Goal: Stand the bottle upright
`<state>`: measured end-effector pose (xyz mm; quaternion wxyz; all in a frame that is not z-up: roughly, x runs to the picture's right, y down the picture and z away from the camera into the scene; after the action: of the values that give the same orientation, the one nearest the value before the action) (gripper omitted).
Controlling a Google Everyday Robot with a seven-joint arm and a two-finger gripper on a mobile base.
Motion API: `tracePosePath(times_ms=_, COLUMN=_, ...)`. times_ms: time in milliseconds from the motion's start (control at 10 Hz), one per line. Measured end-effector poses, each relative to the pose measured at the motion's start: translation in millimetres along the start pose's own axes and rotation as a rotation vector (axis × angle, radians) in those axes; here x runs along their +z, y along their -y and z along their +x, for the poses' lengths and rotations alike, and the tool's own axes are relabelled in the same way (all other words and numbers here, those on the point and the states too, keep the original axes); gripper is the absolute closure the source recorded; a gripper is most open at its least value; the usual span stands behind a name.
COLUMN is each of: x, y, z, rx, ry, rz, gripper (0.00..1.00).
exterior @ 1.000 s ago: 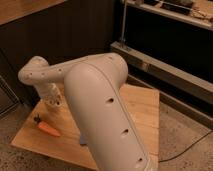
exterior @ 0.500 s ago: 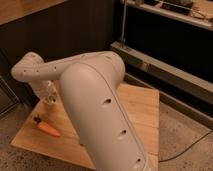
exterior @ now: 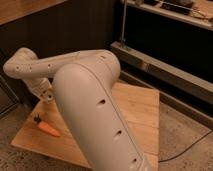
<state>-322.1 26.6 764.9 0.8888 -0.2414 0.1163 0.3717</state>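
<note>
I cannot tell what stage the task is sitting at: the bottle is not showing anywhere in the camera view, so nothing is telling me that it is standing upright yet. It is most likely hidden behind the arm, whose pale bulk is filling the middle of the view, but I am only guessing at that. The gripper is hanging low over the back left part of the wooden board, just under the bent elbow, and I cannot tell whether it is released, clenched or grasping anything. How much is left to do is therefore open too: it may be everything from taking hold of the bottle onward, or only tipping it up and letting go.

As for room, the gripper is working close to the board's left edge and near the dark wall behind it, so there is little slack on those two sides. A carrot is lying near the front left corner, apart from the gripper and toward the camera. Bare wood is showing on the right half, which is offering the widest space, with the floor dropping away past the right edge
</note>
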Motion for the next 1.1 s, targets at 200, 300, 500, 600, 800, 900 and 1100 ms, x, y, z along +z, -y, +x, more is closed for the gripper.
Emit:
tracePosePath(times_ms=200, x=-10, y=-5, z=-10, rx=-0.015, ry=0.01, rz=0.01, gripper=0.64)
tracePosePath(times_ms=300, x=-13, y=-7, z=-13, rx=-0.02, ry=0.013, rz=0.015, gripper=0.64)
tracePosePath(times_ms=500, x=-20, y=-12, z=-22, rx=-0.034, ry=0.018, rz=0.028, gripper=0.64)
tracePosePath(times_ms=600, x=-22, y=-15, z=-26, rx=-0.04, ry=0.02, rz=0.034, gripper=0.64)
tracePosePath(times_ms=800, x=-27, y=-22, z=-37, rx=-0.055, ry=0.02, rz=0.051, gripper=0.64)
tracePosePath(times_ms=900, x=-29, y=-25, z=-41, rx=-0.06, ry=0.019, rz=0.056, gripper=0.64)
tracePosePath(times_ms=1100, x=-29, y=-29, z=-48, rx=-0.066, ry=0.015, rz=0.065, gripper=0.64)
